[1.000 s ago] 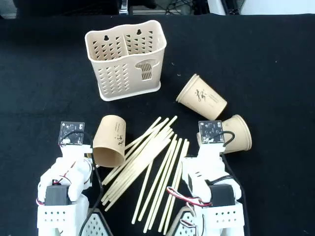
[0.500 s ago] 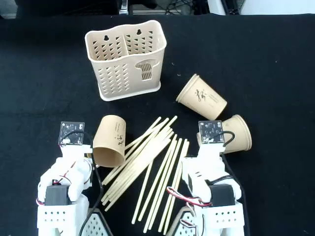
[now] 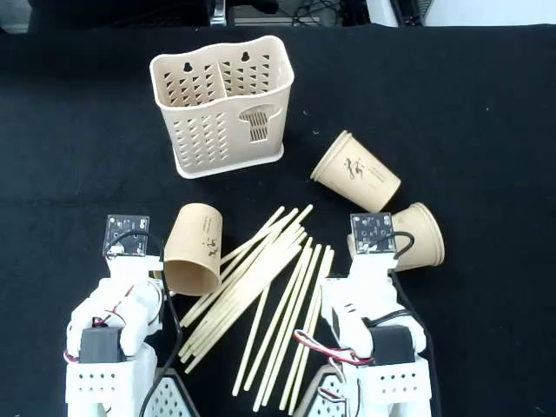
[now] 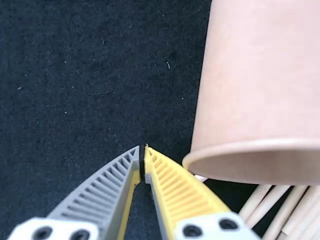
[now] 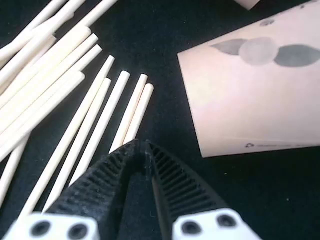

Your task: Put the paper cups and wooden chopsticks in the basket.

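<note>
Black cloth (image 3: 486, 130) carries scattered chopsticks (image 3: 261, 295); the basket (image 3: 221, 104) stands upright at their 11 o'clock. Toppled around them lie the left cup (image 3: 193, 248) at 9, far cup (image 3: 356, 172) at 1, right cup (image 3: 419, 234) at 3 o'clock. Closed, holding nothing, are the left gripper (image 4: 142, 150) and right gripper (image 5: 144, 146).

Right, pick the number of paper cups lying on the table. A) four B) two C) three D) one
C: three lie on their sides, the left cup beside the chopsticks, the upper cup and the right cup.
</note>
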{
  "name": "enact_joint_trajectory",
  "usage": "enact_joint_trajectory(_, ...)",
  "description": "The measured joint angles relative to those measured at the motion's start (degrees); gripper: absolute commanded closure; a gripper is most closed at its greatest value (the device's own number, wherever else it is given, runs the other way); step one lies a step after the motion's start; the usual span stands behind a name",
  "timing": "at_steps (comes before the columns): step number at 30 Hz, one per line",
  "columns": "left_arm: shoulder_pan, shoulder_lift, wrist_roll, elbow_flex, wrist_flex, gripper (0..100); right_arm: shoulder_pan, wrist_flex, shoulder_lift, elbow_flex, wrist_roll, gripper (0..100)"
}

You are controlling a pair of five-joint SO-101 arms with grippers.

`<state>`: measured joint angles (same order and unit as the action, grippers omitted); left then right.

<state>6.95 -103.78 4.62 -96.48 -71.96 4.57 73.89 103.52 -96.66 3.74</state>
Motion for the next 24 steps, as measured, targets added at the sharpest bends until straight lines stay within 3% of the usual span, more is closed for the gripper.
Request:
enact_joint_trajectory(17,0.00,0.00,0.00,0.00,0.00,97,0.00,-2.02,0.00,0.00,-0.18,97.9)
enact_joint_trajectory(24,0.00,0.00,0.00,0.00,0.00,97,1.14,-14.59,0.00,7.03,-12.13,97.9)
